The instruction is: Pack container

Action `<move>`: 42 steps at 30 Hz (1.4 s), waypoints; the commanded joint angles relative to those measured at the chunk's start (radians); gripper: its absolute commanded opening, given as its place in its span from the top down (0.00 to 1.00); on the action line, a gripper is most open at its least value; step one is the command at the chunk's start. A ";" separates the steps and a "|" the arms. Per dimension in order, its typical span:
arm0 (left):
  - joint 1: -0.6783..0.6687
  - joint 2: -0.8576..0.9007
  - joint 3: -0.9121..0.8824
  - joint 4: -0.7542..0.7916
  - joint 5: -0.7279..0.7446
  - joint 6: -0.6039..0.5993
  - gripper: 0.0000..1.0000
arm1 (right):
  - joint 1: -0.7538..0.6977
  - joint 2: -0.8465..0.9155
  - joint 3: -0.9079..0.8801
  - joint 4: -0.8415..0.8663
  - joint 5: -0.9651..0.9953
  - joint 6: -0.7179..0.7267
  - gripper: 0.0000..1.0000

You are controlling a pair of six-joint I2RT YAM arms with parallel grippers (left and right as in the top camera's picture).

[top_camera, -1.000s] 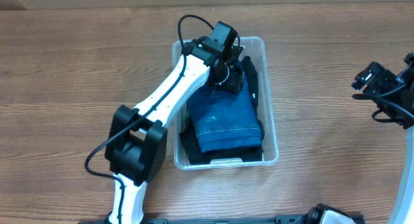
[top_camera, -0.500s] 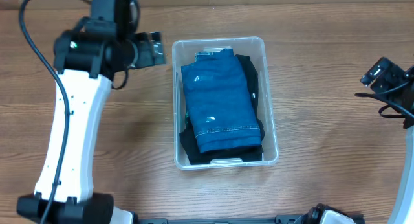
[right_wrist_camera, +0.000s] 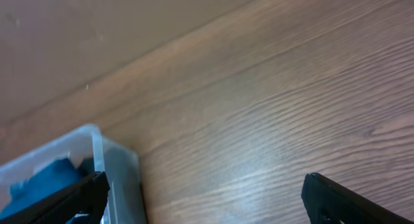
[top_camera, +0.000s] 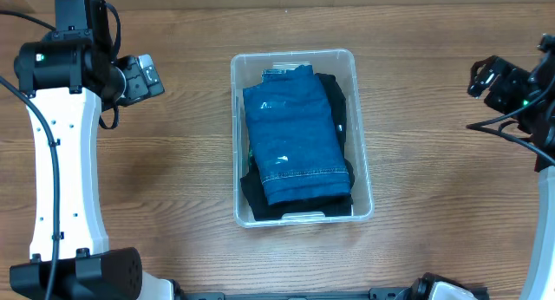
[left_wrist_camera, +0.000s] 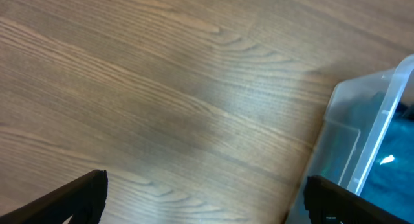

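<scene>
The clear plastic container point(top_camera: 295, 55) stands at the table's centre. Folded blue jeans point(top_camera: 295, 140) lie in it on top of black clothing point(top_camera: 335, 99). My left gripper point(top_camera: 149, 75) hovers left of the container's far end, open and empty. In the left wrist view that gripper point(left_wrist_camera: 206, 199) frames bare wood, with the container's corner point(left_wrist_camera: 362, 133) at the right edge. Far to the right, my right gripper point(top_camera: 484, 75) is open and empty too. Its own view shows the right gripper point(right_wrist_camera: 204, 199) over wood and the container point(right_wrist_camera: 113, 166) at lower left.
The wooden table point(top_camera: 434, 179) surrounds the container on all sides. The left arm's white link point(top_camera: 61, 179) runs down the left side. The right arm point(top_camera: 542, 135) and its cables sit at the right edge.
My left gripper opened, let go of the jeans in the container, and swung out to the left over the table. The right gripper shifted only slightly.
</scene>
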 commanded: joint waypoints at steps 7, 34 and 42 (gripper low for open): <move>0.004 -0.332 -0.257 0.110 -0.008 0.096 0.00 | 0.234 -0.146 0.003 -0.062 0.163 -0.135 0.00; 0.004 -0.999 -0.833 0.272 0.061 0.036 0.00 | 0.410 -0.736 -0.384 -0.289 0.247 0.027 0.00; 0.004 -0.999 -0.833 0.272 0.061 0.035 0.00 | 0.410 -0.737 -0.385 -0.285 0.259 0.026 0.00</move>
